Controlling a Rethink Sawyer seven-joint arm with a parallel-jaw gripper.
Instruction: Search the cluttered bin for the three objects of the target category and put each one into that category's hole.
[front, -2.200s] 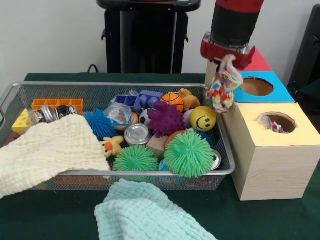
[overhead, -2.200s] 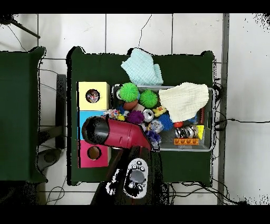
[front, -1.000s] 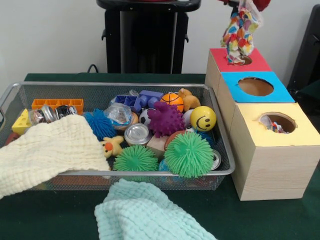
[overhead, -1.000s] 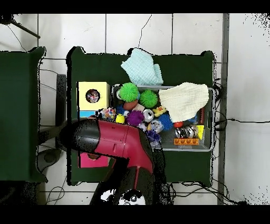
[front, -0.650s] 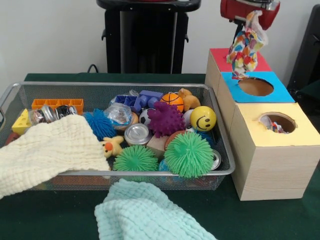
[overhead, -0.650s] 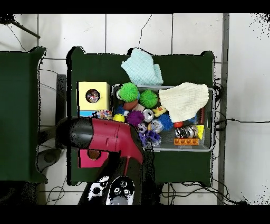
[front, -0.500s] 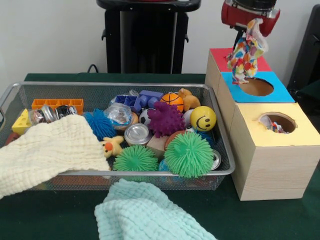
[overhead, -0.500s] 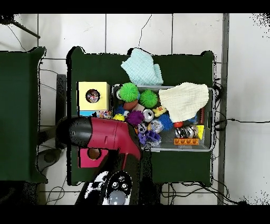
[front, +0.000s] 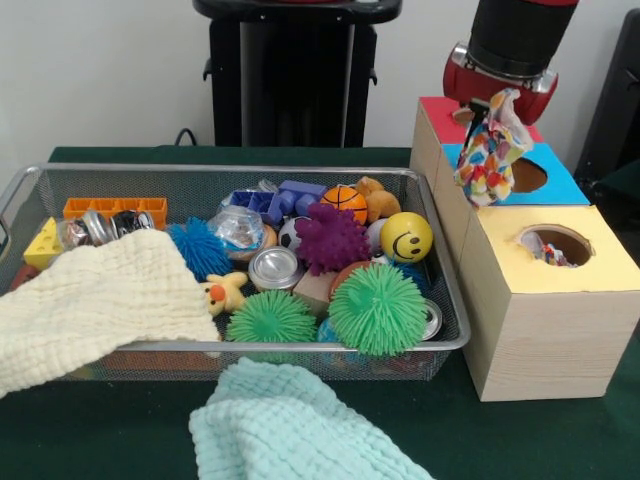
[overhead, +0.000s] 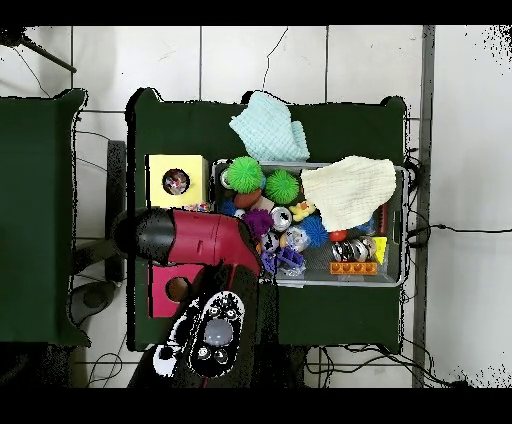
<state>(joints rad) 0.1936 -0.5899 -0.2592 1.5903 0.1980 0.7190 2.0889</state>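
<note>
My gripper (front: 492, 103) is shut on a polka-dot bag (front: 487, 152), which hangs above the blue-topped box, just behind the yellow-topped box (front: 590, 272). The yellow-topped hole (front: 556, 245) holds another polka-dot bag (front: 549, 253), which also shows in the overhead view (overhead: 176, 182). The wire mesh bin (front: 200, 170) stands left of the boxes, full of toys. In the overhead view my arm (overhead: 200, 240) covers the blue-topped box and hides most of the held bag. No other polka-dot bag shows in the bin.
A cream waffle cloth (front: 90, 300) drapes over the bin's front left. A mint-green waffle cloth (front: 290, 430) lies in front of the bin. The red-topped box (front: 440, 108) and the blue-topped hole (front: 530, 175) stand behind the yellow one. Spiky balls (front: 378, 308) and a smiley ball (front: 406, 237) fill the bin's right.
My gripper has lowered the bag over the blue-topped box, closer to the yellow-topped one. The bin's contents have not moved.
</note>
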